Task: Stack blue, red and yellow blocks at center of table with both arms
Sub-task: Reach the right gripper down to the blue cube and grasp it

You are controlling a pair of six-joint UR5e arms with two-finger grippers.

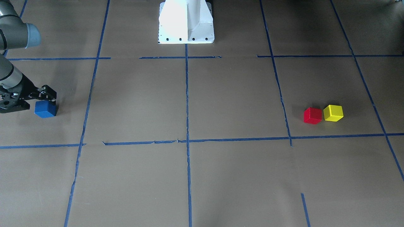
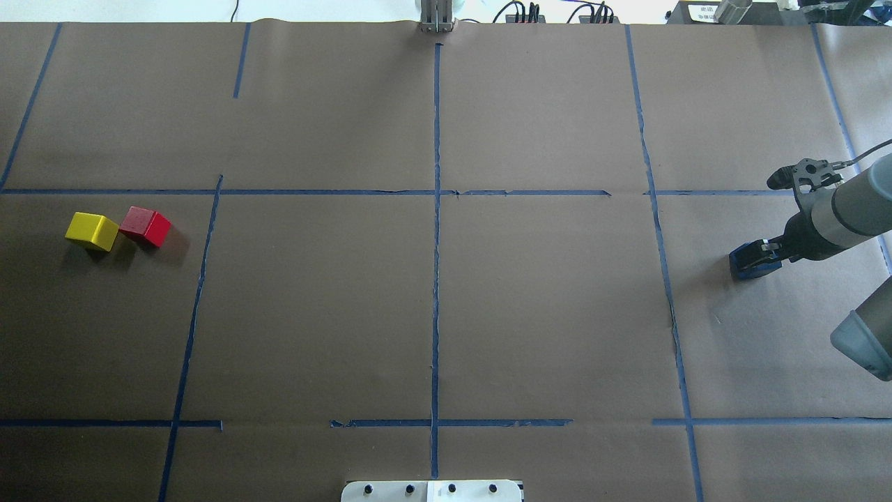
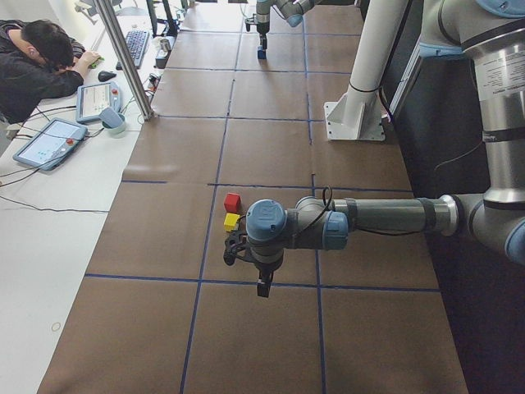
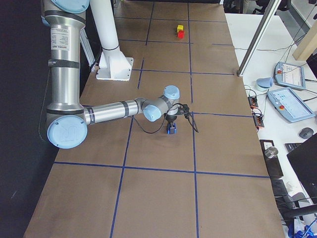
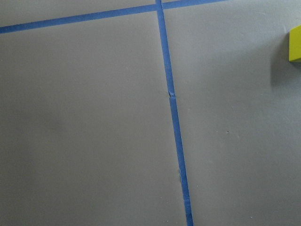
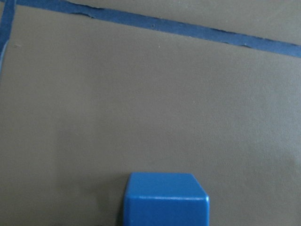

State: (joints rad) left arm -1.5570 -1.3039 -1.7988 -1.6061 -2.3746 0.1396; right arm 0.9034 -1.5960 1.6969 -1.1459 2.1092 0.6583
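Observation:
The blue block (image 1: 45, 109) rests on the table (image 1: 221, 101) far on my right side. My right gripper (image 1: 45, 101) stands over it with a finger on each flank, wide open. The right wrist view shows the blue block (image 6: 164, 200) at its bottom edge and no fingers. The red block (image 1: 312, 115) and the yellow block (image 1: 333, 113) sit side by side on my left side, almost touching. My left gripper (image 3: 262, 289) hangs above the table a little short of them, and I cannot tell whether it is open or shut.
The white pedestal (image 1: 186, 22) stands at the robot's edge of the table. Blue tape lines (image 2: 436, 279) cross at the table's middle. A person (image 3: 37, 66) sits at a side desk with tablets (image 3: 49, 141) and a keyboard.

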